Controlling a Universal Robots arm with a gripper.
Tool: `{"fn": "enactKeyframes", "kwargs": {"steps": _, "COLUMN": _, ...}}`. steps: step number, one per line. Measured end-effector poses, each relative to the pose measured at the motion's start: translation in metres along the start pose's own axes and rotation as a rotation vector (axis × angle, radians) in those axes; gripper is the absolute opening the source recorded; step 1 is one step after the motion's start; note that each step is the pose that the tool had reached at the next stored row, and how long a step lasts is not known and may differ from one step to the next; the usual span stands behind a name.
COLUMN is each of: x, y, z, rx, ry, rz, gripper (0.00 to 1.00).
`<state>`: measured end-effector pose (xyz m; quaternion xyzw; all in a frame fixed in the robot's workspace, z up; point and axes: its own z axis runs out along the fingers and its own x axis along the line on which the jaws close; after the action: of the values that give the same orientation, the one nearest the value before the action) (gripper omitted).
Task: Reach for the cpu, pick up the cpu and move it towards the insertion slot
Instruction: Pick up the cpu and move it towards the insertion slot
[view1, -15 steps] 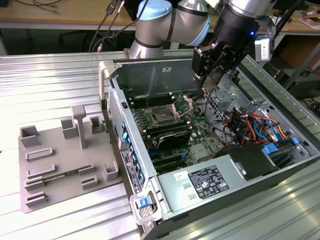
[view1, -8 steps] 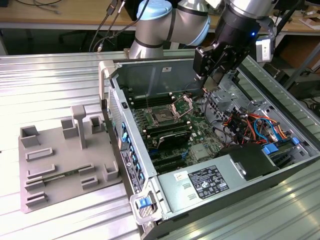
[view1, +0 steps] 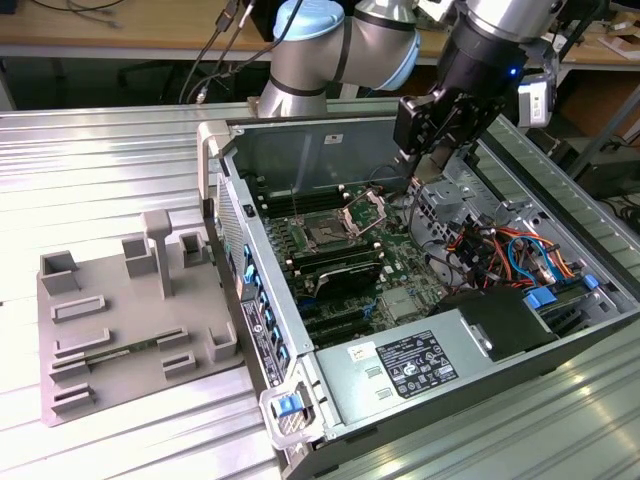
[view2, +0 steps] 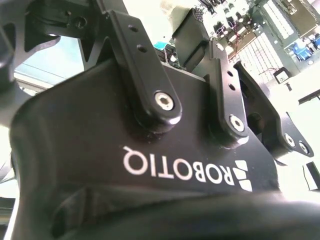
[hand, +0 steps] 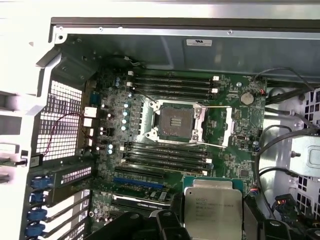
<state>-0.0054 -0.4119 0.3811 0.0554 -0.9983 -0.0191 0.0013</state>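
Open computer case (view1: 420, 330) is seen lying on a metal table (view1: 110, 180) | grey tray (view1: 120, 310) is set beside it | gripper (view1: 432, 135) is held above the motherboard, apparently clamped on the cpu (hand: 211, 210) | insertion slot (hand: 176, 122) is left open, well apart from the chip.

Lighting was bright and even in the exterior view, with soft glare streaks on the ribbed metal worktop (view1: 120, 160). The second wrist view was overexposed behind the dark gripper body (view2: 150, 165). The first wrist view washed out along one edge.
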Motion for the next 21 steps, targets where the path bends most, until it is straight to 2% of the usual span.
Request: {"fn": "enactKeyframes", "kwargs": {"steps": 21, "x": -0.0097, "y": -0.0012, "z": 0.0031, "rx": 0.0, "ry": -0.0001, "rz": 0.0, "gripper": 0.55}}
